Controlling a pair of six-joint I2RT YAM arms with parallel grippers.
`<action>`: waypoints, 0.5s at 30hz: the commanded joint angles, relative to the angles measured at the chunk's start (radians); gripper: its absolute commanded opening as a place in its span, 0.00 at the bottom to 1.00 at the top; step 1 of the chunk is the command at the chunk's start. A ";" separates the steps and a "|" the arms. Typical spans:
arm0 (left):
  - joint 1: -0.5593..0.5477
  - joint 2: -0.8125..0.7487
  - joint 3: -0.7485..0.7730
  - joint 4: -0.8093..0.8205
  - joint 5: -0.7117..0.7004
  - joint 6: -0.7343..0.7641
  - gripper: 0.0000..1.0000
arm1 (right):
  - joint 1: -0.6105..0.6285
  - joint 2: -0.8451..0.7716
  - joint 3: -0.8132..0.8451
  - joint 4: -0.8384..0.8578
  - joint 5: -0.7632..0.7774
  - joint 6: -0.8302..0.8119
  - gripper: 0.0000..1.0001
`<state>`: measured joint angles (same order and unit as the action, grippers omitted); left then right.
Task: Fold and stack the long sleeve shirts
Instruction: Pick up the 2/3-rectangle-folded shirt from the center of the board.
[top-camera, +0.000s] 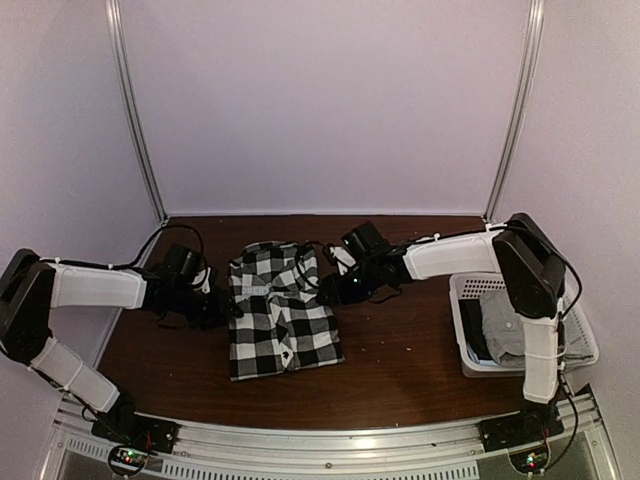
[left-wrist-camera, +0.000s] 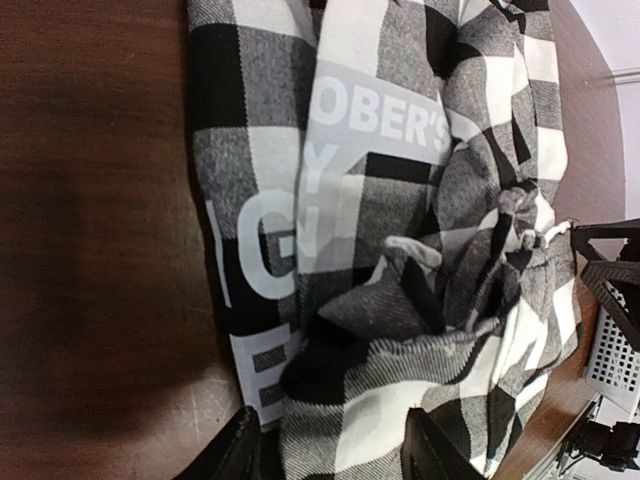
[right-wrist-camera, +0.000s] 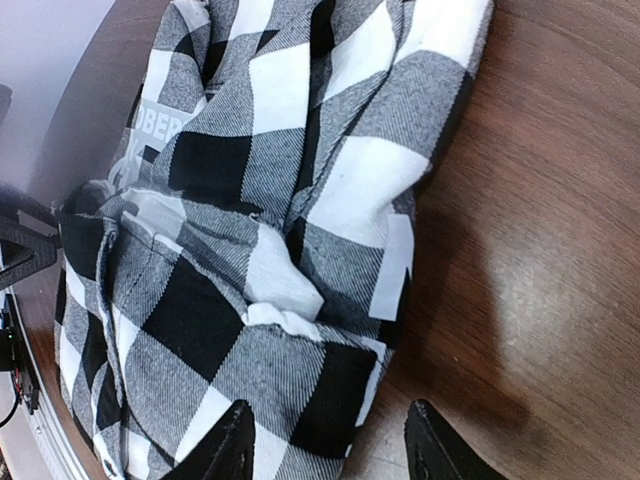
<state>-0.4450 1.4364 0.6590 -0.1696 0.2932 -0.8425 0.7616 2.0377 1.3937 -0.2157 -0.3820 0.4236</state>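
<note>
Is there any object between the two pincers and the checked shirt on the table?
Nothing visible stands between. The left pincer and the right pincer are open, each with an edge of the checked shirt between its fingers.

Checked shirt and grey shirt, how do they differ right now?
The checked shirt lies roughly folded on the table; the grey shirt sits bunched in the basket. The checked shirt is black-and-white patterned, the grey shirt plain. Both are soft cloth.

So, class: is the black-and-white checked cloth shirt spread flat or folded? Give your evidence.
Partly folded: the black-and-white checked cloth shirt forms a narrow block, no sleeves sticking out, layers overlapping and bunched.
</note>
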 joint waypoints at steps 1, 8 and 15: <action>0.018 0.051 0.057 0.027 0.012 0.059 0.50 | 0.005 0.055 0.069 0.026 -0.022 -0.011 0.52; 0.026 0.115 0.108 0.044 0.019 0.084 0.50 | 0.003 0.094 0.108 0.040 -0.020 -0.007 0.50; 0.026 0.144 0.138 0.055 0.051 0.099 0.41 | 0.003 0.108 0.131 0.039 -0.033 -0.002 0.42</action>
<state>-0.4263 1.5715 0.7666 -0.1555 0.3138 -0.7700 0.7666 2.1323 1.4982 -0.1944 -0.4049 0.4225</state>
